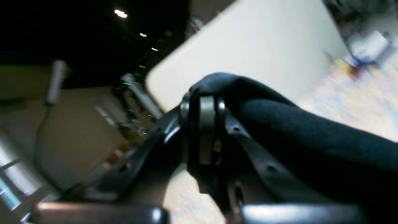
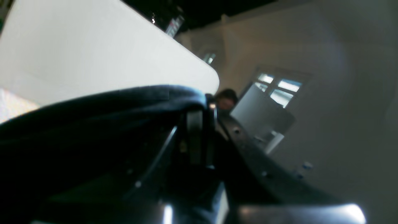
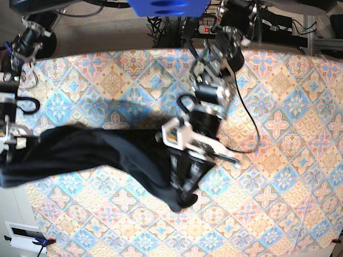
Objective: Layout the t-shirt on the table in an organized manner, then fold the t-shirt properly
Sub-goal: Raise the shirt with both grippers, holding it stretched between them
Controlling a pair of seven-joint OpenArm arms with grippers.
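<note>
Black soft cloth fills the close-up wrist views: the left gripper (image 1: 206,102) has its jaws pressed together on a bunched fold of the t-shirt (image 3: 102,150), and the right gripper (image 2: 199,109) pinches another fold the same way. From above, the shirt hangs stretched in a long dark band between the two arms, with one end at the left arm near the middle and the other end at the right arm by the edge. Under it lies the table (image 3: 278,160) with its pink, blue and cream tile cloth.
</note>
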